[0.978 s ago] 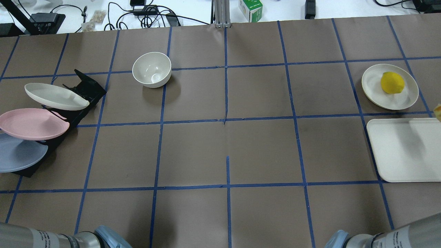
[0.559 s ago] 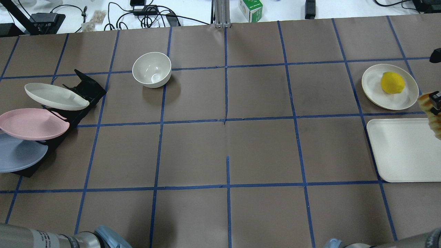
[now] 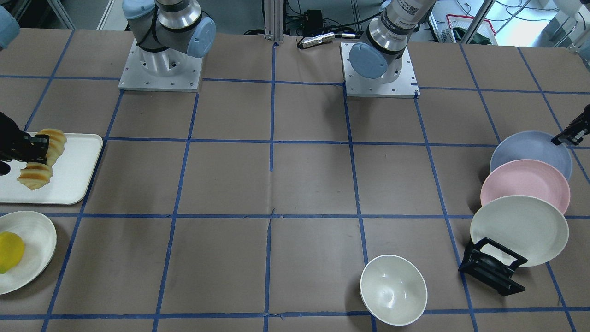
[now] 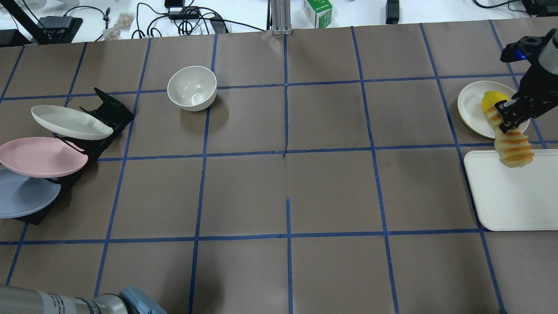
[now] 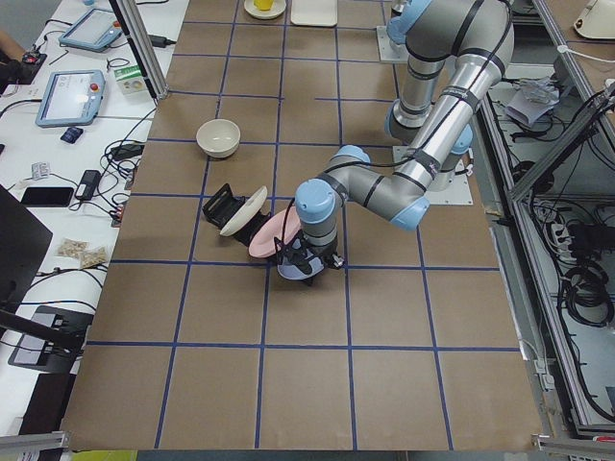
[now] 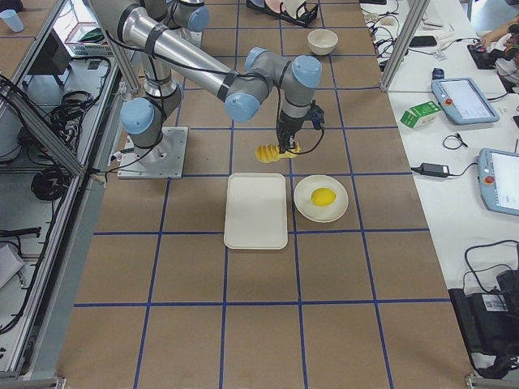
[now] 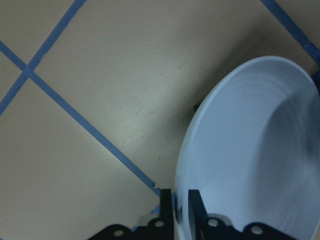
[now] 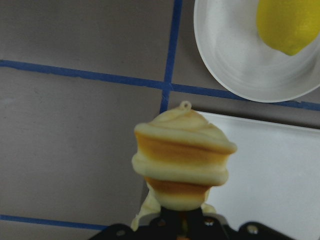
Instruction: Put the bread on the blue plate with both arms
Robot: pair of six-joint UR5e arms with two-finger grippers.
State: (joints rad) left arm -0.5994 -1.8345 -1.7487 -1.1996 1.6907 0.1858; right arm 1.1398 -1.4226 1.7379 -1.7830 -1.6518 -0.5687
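My right gripper (image 4: 505, 117) is shut on the bread (image 4: 516, 150), a ridged golden loaf with cream stripes. It holds the loaf in the air over the far edge of the cream tray (image 4: 510, 196), next to the lemon's plate. The wrist view shows the loaf (image 8: 182, 160) end-on in the jaws. The blue plate (image 4: 22, 196) leans in the black rack (image 4: 109, 113) at the far left, lowest of three plates. My left gripper (image 3: 569, 133) is shut on the blue plate's rim (image 7: 250, 150). It is outside the overhead view.
A pink plate (image 4: 41, 156) and a cream plate (image 4: 69, 122) stand in the same rack. A white bowl (image 4: 192, 87) sits at the back left. A lemon (image 4: 490, 98) lies on a white plate (image 4: 468, 104) beside the tray.
My right gripper has come in from the right edge of the overhead view, carrying the bread leftward to the tray's far edge. The plates and rack have not moved.
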